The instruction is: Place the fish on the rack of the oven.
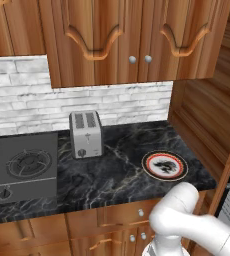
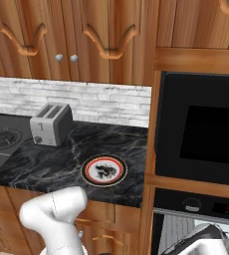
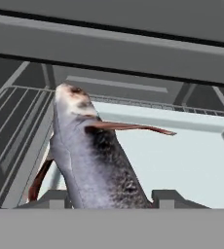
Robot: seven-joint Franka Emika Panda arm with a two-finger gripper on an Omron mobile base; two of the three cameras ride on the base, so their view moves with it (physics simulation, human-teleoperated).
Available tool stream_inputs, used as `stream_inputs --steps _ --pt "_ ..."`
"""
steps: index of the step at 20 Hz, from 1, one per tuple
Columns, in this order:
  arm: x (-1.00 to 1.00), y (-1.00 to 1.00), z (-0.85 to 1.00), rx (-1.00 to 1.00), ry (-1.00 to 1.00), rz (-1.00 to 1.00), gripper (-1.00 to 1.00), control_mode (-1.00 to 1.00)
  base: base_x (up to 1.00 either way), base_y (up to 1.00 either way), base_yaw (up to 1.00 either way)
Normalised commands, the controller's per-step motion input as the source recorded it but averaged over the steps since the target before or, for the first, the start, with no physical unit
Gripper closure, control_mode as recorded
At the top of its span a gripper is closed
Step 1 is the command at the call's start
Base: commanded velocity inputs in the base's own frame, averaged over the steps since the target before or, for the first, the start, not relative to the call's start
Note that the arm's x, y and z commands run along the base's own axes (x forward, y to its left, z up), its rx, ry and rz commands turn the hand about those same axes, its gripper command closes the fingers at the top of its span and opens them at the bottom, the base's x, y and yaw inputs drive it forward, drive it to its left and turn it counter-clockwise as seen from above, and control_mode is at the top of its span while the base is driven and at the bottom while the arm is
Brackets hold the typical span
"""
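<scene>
a home kitchen: wooden cabinets [image 1: 112, 40], marble counter [image 1: 117, 170], stove [image 1: 22, 167], toaster [image 1: 85, 134], built-in oven [image 2: 201, 134].

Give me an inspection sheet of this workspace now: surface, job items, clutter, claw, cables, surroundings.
Surface: black marble counter, with a grey stove at its left.
Job's things: the fish is held in the claw, its head pointing into the oven cavity; the rack of grey wires lies beside and below it.
Clutter: silver toaster; round red-rimmed plate with a black motif, no fish on it.
Claw: claw shut on the fish, fingertips at either side of its body.
Cables: nothing seen.
Surroundings: wooden cabinets above, white brick backsplash.
</scene>
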Motion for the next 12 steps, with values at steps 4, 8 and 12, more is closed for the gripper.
stream_inputs --steps 4,8,12 --pt "0.45 -0.25 -0.16 0.0 0.06 0.02 1.0 -1.0 0.0 0.0 0.0" --pt "0.23 -0.31 -0.47 -0.01 0.02 0.04 1.0 -1.0 0.0 0.0 0.0" --pt "0.21 -0.13 -0.29 -0.01 0.0 0.06 1.0 -1.0 0.0 0.0 0.0"
